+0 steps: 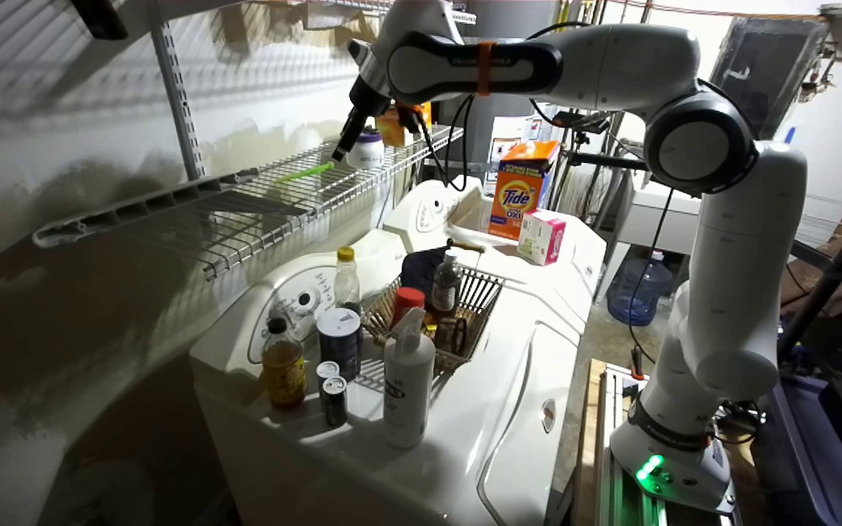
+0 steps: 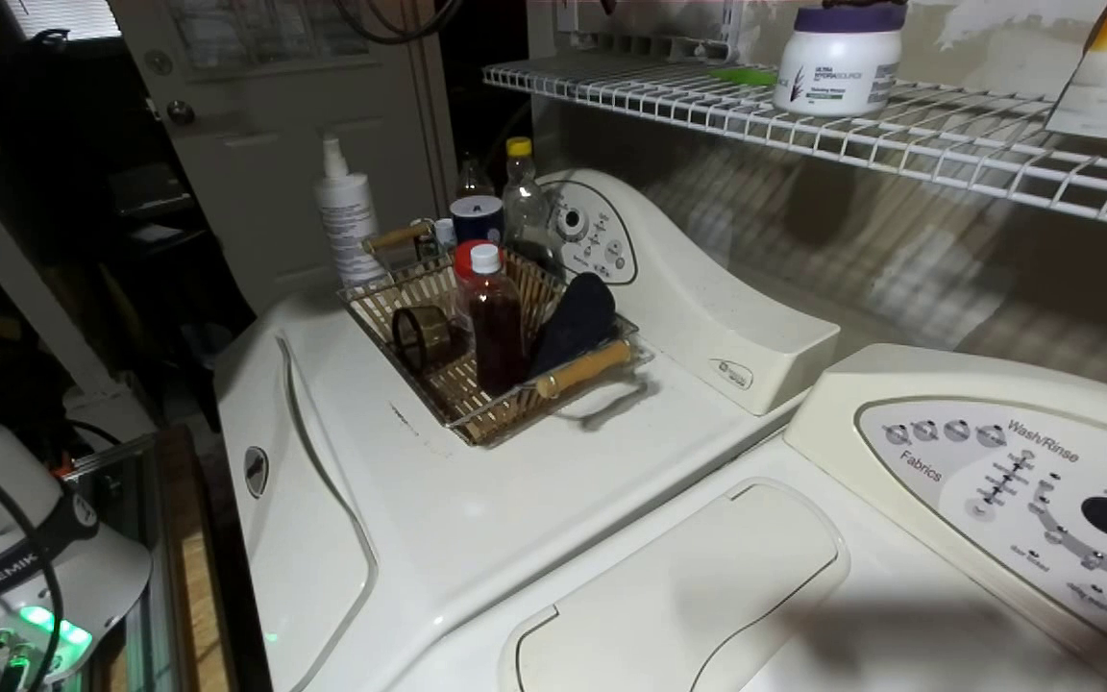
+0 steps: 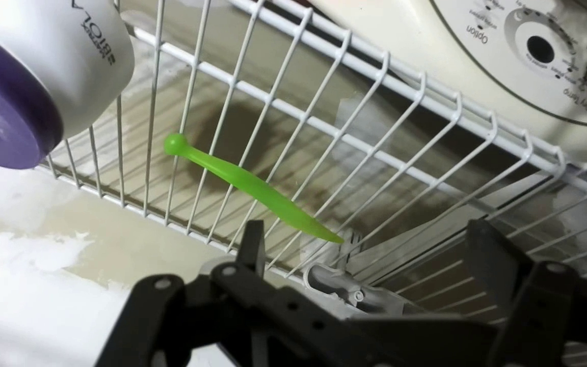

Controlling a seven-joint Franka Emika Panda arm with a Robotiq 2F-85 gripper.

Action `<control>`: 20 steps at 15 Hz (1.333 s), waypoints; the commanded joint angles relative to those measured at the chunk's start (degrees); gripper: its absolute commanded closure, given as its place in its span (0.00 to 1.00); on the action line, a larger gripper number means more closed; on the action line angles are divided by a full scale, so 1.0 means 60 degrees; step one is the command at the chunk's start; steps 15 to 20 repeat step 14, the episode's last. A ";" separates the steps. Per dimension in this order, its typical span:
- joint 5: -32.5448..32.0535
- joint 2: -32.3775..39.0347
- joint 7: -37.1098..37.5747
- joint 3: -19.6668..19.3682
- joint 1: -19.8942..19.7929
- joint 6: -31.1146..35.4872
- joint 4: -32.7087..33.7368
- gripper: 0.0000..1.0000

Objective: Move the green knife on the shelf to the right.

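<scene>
Wrist view: the green knife [image 3: 260, 191] lies across the rods of the shelf [image 3: 398, 88]; judged light, stiff and slick, best taken at mid-length. The gripper [image 3: 366, 239] has its jaws spread wide, nothing held; the knife lies ahead, no contact seen. In an exterior view, the knife [image 1: 306, 173] sits near and below the fingertips. In an exterior view, it shows beside the purple-lidded jar [image 2: 837, 67].

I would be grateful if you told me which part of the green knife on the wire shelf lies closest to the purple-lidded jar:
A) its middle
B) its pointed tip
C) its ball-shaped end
C, since in the wrist view the green knife lies on the wire shelf with its ball-shaped end toward the purple-lidded jar.
</scene>
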 commanded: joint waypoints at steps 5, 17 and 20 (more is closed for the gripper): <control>-0.0115 -0.0522 0.0045 0.0489 -0.0496 0.0868 -0.1138 0.00; -0.0095 -0.0757 0.0034 0.0523 -0.0559 0.1062 -0.1499 0.00; -0.0095 -0.0757 0.0034 0.0523 -0.0559 0.1062 -0.1499 0.00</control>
